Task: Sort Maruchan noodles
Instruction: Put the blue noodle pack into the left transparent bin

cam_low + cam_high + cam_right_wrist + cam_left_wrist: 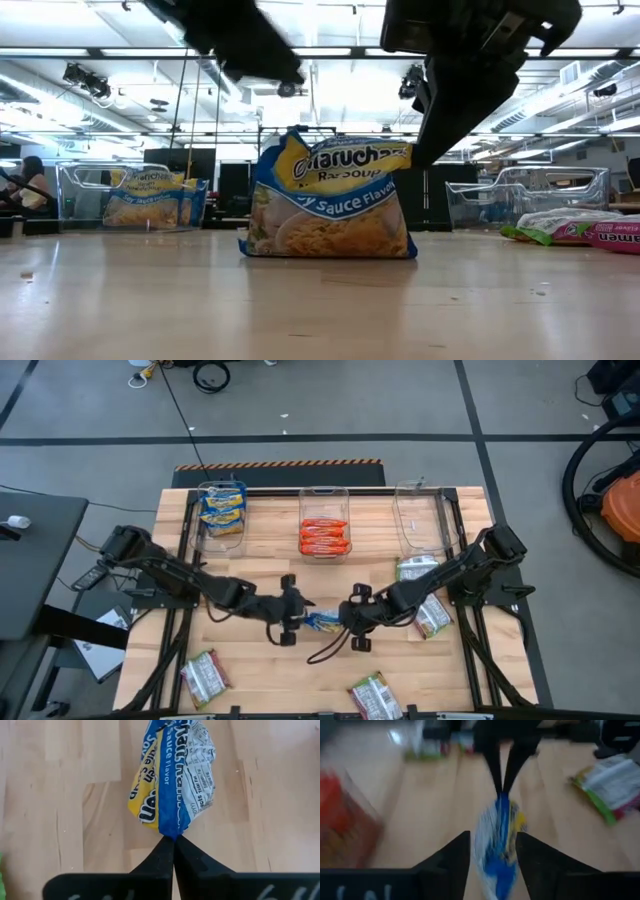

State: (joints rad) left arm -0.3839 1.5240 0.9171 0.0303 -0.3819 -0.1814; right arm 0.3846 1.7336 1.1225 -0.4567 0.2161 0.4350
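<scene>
A yellow-and-blue Maruchan packet (322,622) stands on edge at the table's middle, between the two grippers, and shows large in the low view (330,205). My right gripper (173,840) is shut on its right end. My left gripper (492,839) is open and hovers just above the packet's left end (500,845), one finger to each side, with no touch visible. Other yellow-and-blue packets (222,508) lie in the far-left bin and orange-red ones (324,536) in the middle bin. Silvery-white packets (415,568) lie loose on the table. My right gripper pinches the packet's crimped end edge (170,831) between its two shut fingers, at the packet's upper right corner (403,158). The fingers come from the table's right, slanting down. The packet stands upright with its lower long edge (330,252) on the table.
Three clear bins line the far edge; the right one (420,520) holds nothing. Loose silvery-white packets lie under the right arm (432,618) and near the near edge (205,678) (372,695). Bare wood lies between the bins and the grippers.
</scene>
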